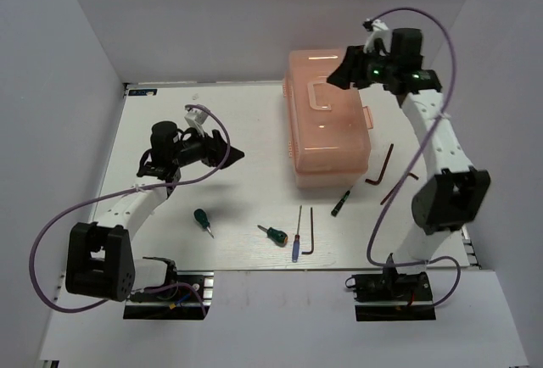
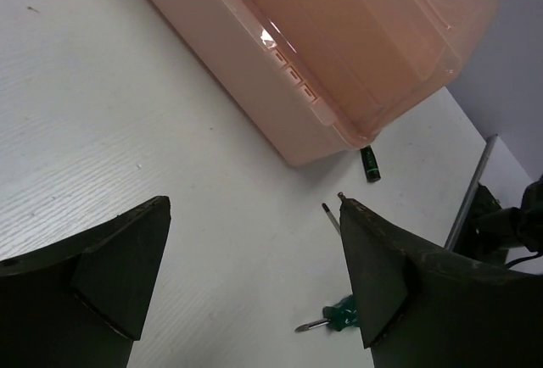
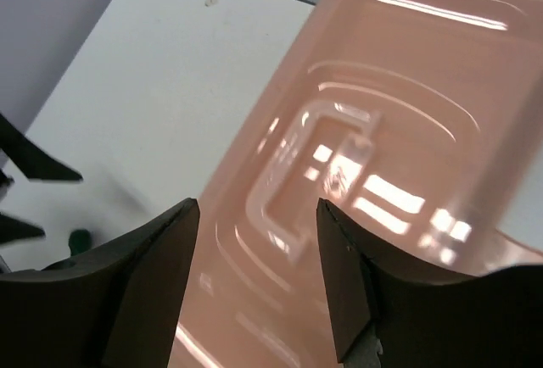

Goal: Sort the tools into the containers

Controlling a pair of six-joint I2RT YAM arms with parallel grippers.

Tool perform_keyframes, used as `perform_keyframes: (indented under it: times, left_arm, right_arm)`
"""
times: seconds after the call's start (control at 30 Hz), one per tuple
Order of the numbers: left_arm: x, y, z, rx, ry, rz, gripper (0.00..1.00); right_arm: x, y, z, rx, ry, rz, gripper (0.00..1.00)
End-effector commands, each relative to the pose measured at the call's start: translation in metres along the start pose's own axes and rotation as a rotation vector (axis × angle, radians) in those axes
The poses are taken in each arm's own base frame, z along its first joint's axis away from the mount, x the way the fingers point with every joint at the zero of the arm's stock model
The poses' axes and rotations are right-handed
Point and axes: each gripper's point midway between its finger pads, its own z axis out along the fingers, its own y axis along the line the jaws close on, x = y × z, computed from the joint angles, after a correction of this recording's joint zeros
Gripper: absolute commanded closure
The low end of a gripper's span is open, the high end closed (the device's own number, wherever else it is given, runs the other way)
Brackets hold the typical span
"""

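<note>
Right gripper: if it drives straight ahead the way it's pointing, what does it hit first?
The toolbox lid, likely at its moulded handle, framed between the right gripper's open fingers. Nothing shows in between; the gap is hard to judge.

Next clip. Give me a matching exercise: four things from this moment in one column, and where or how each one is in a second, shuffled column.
1. toolbox
2. left gripper
3. right gripper
4. blue-handled screwdriver

A. open, above the lid
B. shut, toward the far right of the table
C. lying beside a hex key near the front edge
D. open, over bare table left of the toolbox

Pairs: 1-B, 2-D, 3-A, 4-C
</note>
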Motion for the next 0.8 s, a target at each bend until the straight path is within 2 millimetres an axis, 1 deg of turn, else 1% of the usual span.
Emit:
perform_keyframes:
  times: [0.0, 0.03, 0.07, 0.1, 0.13, 0.17, 0.2, 0.23, 0.27, 0.3, 0.33, 0.4, 0.43, 0.47, 0.5, 0.53, 0.57, 0.67, 0.7, 0.73, 0.77]
  left_arm:
    - [-0.018, -0.022, 0.004, 0.12, -0.023, 0.037, 0.09]
    - [-0.019, -0.02, 0.006, 0.122, -0.029, 0.042, 0.09]
    - [-0.019, -0.019, 0.008, 0.122, -0.029, 0.034, 0.09]
    - [-0.019, -0.019, 0.008, 0.122, -0.029, 0.034, 0.09]
    - [-0.018, -0.017, 0.01, 0.123, -0.031, 0.027, 0.09]
    - [-0.02, -0.018, 0.01, 0.125, -0.037, 0.033, 0.09]
    - [-0.017, -0.014, 0.014, 0.13, -0.022, 0.021, 0.09]
    - [-0.014, -0.012, 0.015, 0.128, -0.015, 0.014, 0.09]
    - [-0.014, -0.014, 0.018, 0.135, -0.01, 0.015, 0.09]
    - [-0.013, -0.011, 0.021, 0.134, -0.003, -0.001, 0.09]
    - [-0.014, -0.012, 0.023, 0.145, -0.008, -0.003, 0.09]
    - [-0.02, -0.013, 0.024, 0.149, -0.019, -0.005, 0.09]
    - [-0.017, -0.01, 0.027, 0.148, -0.014, -0.025, 0.09]
    - [-0.021, -0.009, 0.03, 0.152, -0.024, -0.014, 0.09]
    - [-0.024, -0.009, 0.031, 0.154, -0.03, -0.022, 0.09]
    - [-0.03, -0.009, 0.033, 0.161, -0.045, -0.024, 0.09]
    - [-0.027, -0.006, 0.037, 0.159, -0.04, -0.04, 0.09]
    - [-0.042, -0.01, 0.045, 0.187, -0.076, -0.044, 0.09]
    - [-0.042, -0.012, 0.05, 0.206, -0.073, -0.052, 0.09]
    - [-0.049, -0.013, 0.052, 0.214, -0.088, -0.05, 0.09]
    - [-0.054, -0.018, 0.056, 0.234, -0.102, -0.054, 0.09]
  right_arm:
    - [-0.009, -0.001, 0.053, 0.02, 0.006, 0.148, 0.37]
    - [-0.024, 0.009, 0.059, 0.023, -0.023, 0.149, 0.39]
    - [-0.024, 0.007, 0.064, 0.035, -0.018, 0.167, 0.39]
    - [-0.019, 0.002, 0.078, 0.043, -0.006, 0.186, 0.39]
    - [-0.015, -0.003, 0.086, 0.084, -0.004, 0.194, 0.39]
    - [-0.01, -0.002, 0.091, 0.094, 0.007, 0.202, 0.38]
    - [-0.002, -0.004, 0.099, 0.104, 0.026, 0.215, 0.38]
    - [0.002, -0.008, 0.101, 0.134, 0.033, 0.234, 0.38]
    - [0.008, -0.007, 0.107, 0.14, 0.046, 0.251, 0.38]
    - [0.011, -0.01, 0.106, 0.159, 0.06, 0.256, 0.38]
    - [0.014, -0.018, 0.107, 0.212, 0.061, 0.262, 0.38]
    - [0.019, -0.017, 0.11, 0.234, 0.071, 0.254, 0.38]
    - [0.021, -0.021, 0.109, 0.265, 0.078, 0.264, 0.38]
    - [0.025, -0.022, 0.11, 0.285, 0.09, 0.271, 0.38]
    - [0.03, -0.017, 0.111, 0.286, 0.107, 0.271, 0.36]
    - [0.037, -0.019, 0.11, 0.314, 0.125, 0.291, 0.32]
    - [0.043, -0.016, 0.111, 0.31, 0.146, 0.3, 0.32]
    - [0.059, -0.004, 0.115, 0.262, 0.194, 0.363, 0.32]
    - [0.065, -0.004, 0.116, 0.253, 0.209, 0.377, 0.32]
    - [0.072, -0.001, 0.117, 0.243, 0.229, 0.397, 0.32]
    - [0.078, 0.003, 0.119, 0.233, 0.244, 0.41, 0.32]
